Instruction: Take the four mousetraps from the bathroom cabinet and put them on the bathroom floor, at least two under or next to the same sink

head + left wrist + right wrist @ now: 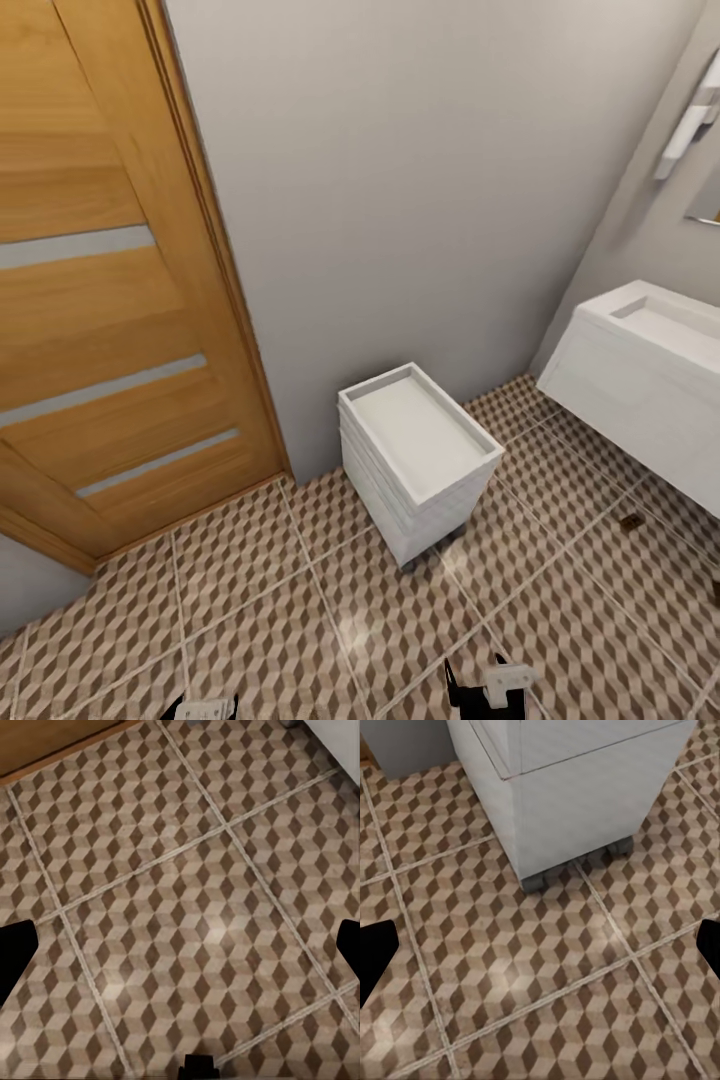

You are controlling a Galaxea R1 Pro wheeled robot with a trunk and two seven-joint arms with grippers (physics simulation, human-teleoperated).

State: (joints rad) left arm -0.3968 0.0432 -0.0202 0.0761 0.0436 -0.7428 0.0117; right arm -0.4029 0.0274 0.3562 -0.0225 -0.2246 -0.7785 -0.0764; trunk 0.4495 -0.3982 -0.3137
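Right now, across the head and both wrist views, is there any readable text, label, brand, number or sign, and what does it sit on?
None: no view carries a readable word, number or brand.
The wooden door: plain pale strips, no lettering.
The small white drawer unit: blank.
The bathroom sink: blank.
The bathroom floor: cube pattern, no marks.

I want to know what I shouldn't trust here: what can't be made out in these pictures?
- Bathroom sink: head view, cut off by the right edge; no tap visible.
- Small dark object on the bathroom floor below the sink: too small to identify.
- White drawer unit: right wrist view, top cropped by the edge.
- Mirror: head view, only a corner shows.
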